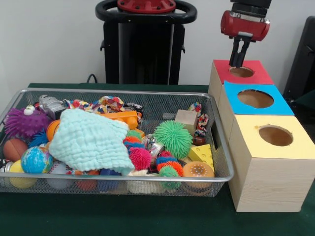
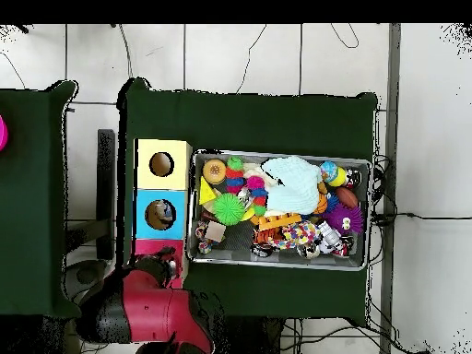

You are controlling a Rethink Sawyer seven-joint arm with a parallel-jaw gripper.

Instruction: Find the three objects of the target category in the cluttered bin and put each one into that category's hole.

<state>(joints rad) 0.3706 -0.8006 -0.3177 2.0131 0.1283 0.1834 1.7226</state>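
Green cloth is covering the table point(image 1: 147, 216), and the wire bin point(image 1: 29, 94) is sitting on it, full of toys. Just right of the bin, three wooden boxes are standing in a row, each with one hole: the yellow box point(image 1: 290, 147) near, the blue box point(image 1: 236, 91) in the middle, the red box point(image 1: 263, 73) far. The gripper point(image 1: 239, 61) is hanging directly over the red hole point(image 1: 241, 72), fingers close together and holding nothing visible, probably a drop position. A mint cloth point(image 1: 91, 140) is lying over many toys, hiding possible targets, while a green spiky ball point(image 1: 173, 138) is lying uncovered.
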